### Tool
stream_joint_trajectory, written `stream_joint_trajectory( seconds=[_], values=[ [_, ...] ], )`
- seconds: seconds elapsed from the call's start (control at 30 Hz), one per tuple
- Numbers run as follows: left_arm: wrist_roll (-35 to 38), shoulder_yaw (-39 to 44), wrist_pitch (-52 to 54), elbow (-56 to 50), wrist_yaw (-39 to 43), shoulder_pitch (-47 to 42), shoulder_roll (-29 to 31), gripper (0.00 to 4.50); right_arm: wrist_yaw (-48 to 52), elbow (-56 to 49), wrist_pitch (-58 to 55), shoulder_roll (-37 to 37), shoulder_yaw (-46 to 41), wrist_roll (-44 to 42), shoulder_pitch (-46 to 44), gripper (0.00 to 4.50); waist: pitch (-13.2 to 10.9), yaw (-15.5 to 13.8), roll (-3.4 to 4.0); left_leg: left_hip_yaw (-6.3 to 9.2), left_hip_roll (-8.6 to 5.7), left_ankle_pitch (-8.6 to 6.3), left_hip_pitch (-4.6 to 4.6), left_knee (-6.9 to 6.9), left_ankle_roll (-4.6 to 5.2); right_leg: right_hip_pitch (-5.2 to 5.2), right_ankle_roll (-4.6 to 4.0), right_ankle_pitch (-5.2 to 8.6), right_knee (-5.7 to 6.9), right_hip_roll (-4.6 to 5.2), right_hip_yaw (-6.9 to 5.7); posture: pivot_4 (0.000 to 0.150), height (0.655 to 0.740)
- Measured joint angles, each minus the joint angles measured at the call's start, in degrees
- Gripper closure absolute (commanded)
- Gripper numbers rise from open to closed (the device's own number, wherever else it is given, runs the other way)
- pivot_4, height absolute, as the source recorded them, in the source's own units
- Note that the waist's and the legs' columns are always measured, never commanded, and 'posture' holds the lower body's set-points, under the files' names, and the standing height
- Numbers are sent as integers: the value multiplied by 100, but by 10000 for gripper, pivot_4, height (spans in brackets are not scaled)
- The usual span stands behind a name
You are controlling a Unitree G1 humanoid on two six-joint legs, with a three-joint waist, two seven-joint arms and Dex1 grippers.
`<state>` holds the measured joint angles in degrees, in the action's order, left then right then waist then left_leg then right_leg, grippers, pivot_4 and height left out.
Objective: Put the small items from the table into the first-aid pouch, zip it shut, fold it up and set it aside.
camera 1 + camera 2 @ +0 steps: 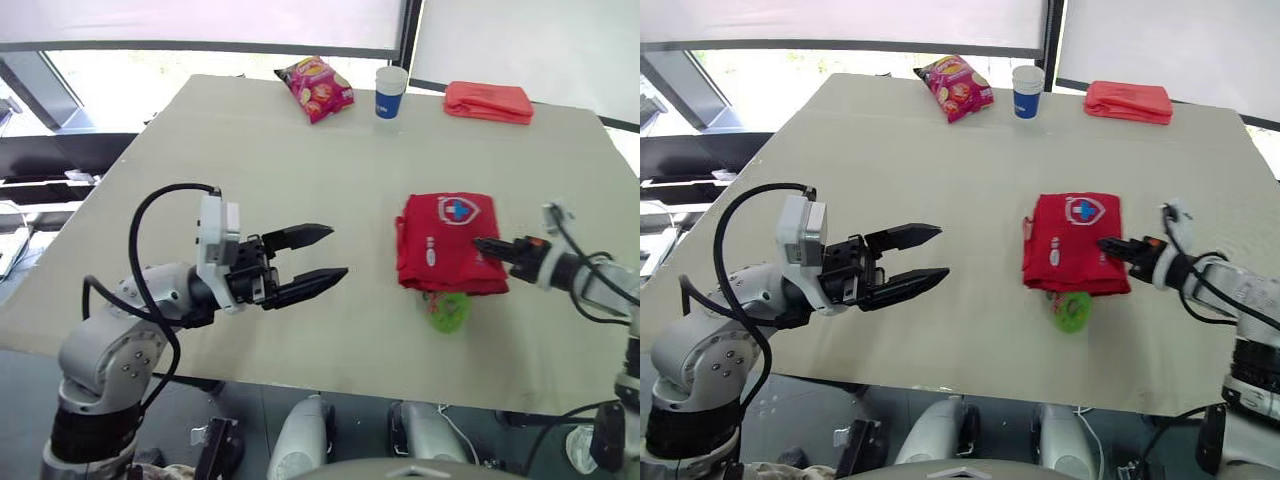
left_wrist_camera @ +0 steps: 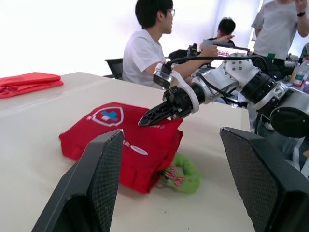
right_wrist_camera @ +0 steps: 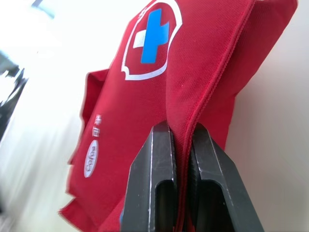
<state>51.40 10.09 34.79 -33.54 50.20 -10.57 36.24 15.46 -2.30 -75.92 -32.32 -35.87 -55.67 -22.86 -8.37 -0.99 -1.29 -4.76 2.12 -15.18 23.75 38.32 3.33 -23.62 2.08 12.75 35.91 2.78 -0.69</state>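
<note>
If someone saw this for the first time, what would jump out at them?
The bright red first-aid pouch on the right side of the table, with the right gripper shut on a fold of its fabric. A green item pokes out from under its near edge, and the left gripper hangs open over the table to the pouch's left.

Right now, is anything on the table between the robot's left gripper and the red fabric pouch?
Nothing: in the left eye view, bare beige tabletop lies between the open left gripper and the red fabric first-aid pouch.
</note>
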Motion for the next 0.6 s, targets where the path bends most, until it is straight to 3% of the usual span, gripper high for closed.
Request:
stream_joint_trajectory(
  seconds=[0.13,0.3,0.6],
  values=[
    [-54,-396,-24,78,-347,-460,-442,10718,-1148,108,578,78,-1262,73,-337,44700,-1,21,3,-5,-8,-5,-1,4,9,3,9,-4,-5,-4,11,1500,7400],
    [-135,-746,-19,385,-474,-1074,-696,10718,-1927,1033,2076,367,-1626,686,-785,44700,-2,96,10,-6,-2,-4,-9,3,10,4,11,-6,-1,-26,22,1500,7400],
    [-141,-849,-13,662,-534,-1655,-798,10718,-2295,3164,4788,683,-1927,1270,-1438,44700,-4,179,38,-18,-2,10,-7,1,-13,2,14,-7,-6,-52,75,1500,7400]
  ],
)
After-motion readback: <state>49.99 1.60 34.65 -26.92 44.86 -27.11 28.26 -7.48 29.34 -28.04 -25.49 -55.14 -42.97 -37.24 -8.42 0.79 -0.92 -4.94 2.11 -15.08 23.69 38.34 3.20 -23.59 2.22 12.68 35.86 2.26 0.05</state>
